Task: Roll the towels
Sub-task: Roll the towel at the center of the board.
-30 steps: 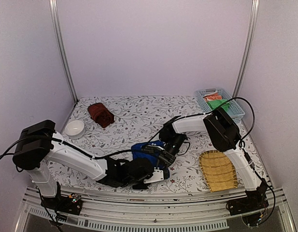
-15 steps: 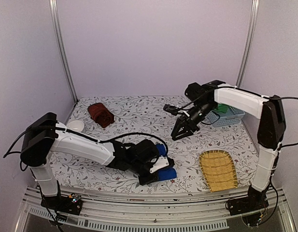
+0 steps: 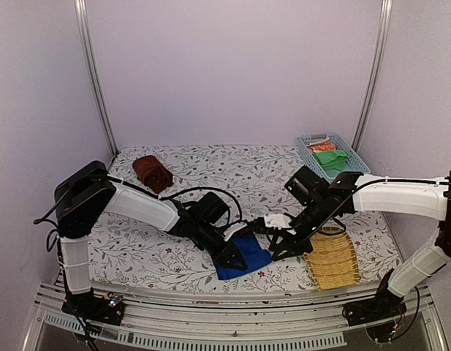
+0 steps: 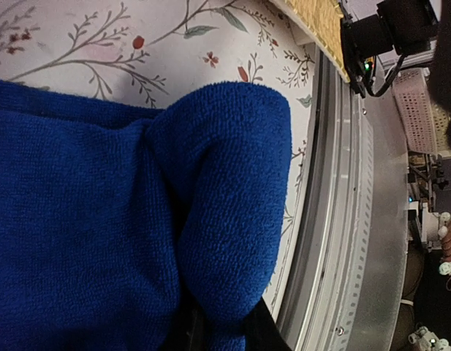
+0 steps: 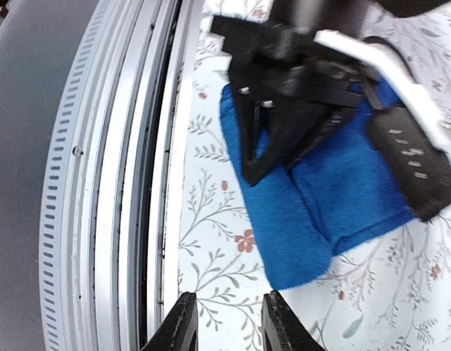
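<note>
Raised fold of the blue towel pinched near the front edge of a flowered table.

Lilac walls and slim metal posts around a white top printed with twigs and blossoms, with a ribbed metal rail along the near side. Back left: reddish-brown towel, bundled, well apart from both arms. Left arm stretched low from its base toward the middle, left gripper clamped on that fold, the rest of the cloth lying flat. Just to the right, right gripper tilted down over bare table beside the towel's corner, fingers a little parted with nothing between them. Right arm reaching in level from the right side. Wicker tray below it. Back right: blue basket holding a green cloth and an orange-red cloth.
</note>
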